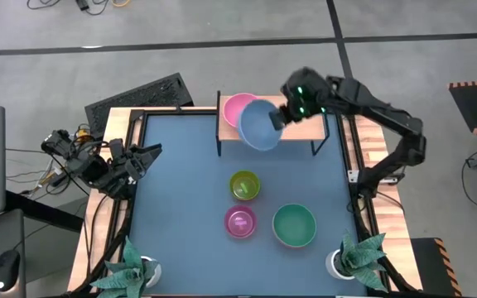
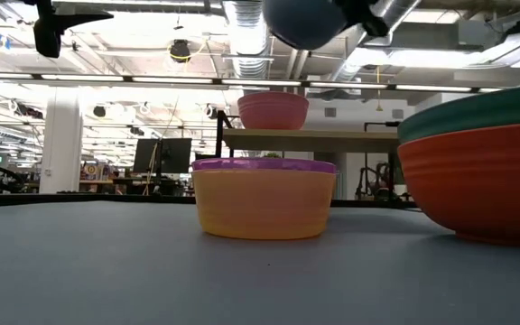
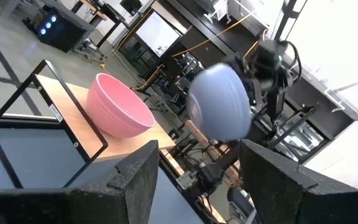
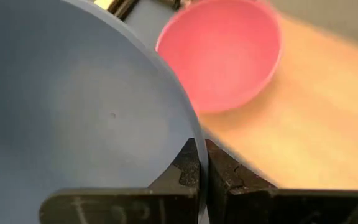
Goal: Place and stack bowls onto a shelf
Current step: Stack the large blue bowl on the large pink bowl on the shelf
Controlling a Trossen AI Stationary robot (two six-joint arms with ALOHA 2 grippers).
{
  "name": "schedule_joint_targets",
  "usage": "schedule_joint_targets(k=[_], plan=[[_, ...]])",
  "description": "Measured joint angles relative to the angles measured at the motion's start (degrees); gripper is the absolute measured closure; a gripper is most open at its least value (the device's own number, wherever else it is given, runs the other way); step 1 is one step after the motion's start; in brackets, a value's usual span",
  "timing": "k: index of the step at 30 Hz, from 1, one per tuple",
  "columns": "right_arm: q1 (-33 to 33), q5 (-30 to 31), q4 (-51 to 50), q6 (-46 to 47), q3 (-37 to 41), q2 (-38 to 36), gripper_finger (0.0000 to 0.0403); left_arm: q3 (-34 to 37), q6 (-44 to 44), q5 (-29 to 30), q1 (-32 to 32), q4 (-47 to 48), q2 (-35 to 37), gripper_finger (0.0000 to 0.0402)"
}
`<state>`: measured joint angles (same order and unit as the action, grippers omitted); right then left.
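Observation:
My right gripper (image 1: 278, 117) is shut on the light blue bowl (image 1: 260, 126) and holds it in the air over the shelf (image 1: 321, 124), right beside the pink bowl (image 1: 237, 108), which stands on its base on the wooden top board. In the low view the blue bowl (image 2: 307, 22) hangs high above the pink bowl (image 2: 273, 110). The yellow-green bowl (image 1: 244, 185), the magenta bowl (image 1: 239, 222) nested in a yellow one and the green bowl (image 1: 294, 225) nested in an orange-red one sit upright on the blue table. My left gripper (image 3: 197, 186) is open and waits at the table's left edge (image 1: 143, 156). My right gripper pinches the light blue bowl's rim (image 4: 188, 134), one finger (image 4: 185, 165) inside the bowl and the other outside. The fingers come from the table's right, slanting down. The bowl is lifted clear and tilted, its rounded underside (image 3: 219, 102) turned toward the table's left.
Two white plant pots stand at the near corners, left (image 1: 135, 271) and right (image 1: 348, 261). The shelf's board is bare wood to the right of the pink bowl (image 4: 303, 124). A black keyboard (image 1: 143, 93) lies beyond the far left corner.

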<state>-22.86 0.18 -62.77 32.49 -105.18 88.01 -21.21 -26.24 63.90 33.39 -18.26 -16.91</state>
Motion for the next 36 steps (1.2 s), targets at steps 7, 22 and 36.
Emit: schedule_joint_targets(k=[7,22,36], plan=[[-7.11,0.25,-0.01,-5.76,-8.8,9.96,0.0379,0.0,0.0,-0.02,0.0,0.0,0.0,0.0193],[-13.19,-5.07,-0.2,-7.67,-12.88,21.0,0.0379,0.0,-0.59,-0.02,0.0,-0.02,0.0,0.0193],[-14.19,-5.05,0.02,-9.2,-12.93,20.99,0.0317,0.0,-0.59,-0.02,-0.02,-0.02,0.02,0.0193]])
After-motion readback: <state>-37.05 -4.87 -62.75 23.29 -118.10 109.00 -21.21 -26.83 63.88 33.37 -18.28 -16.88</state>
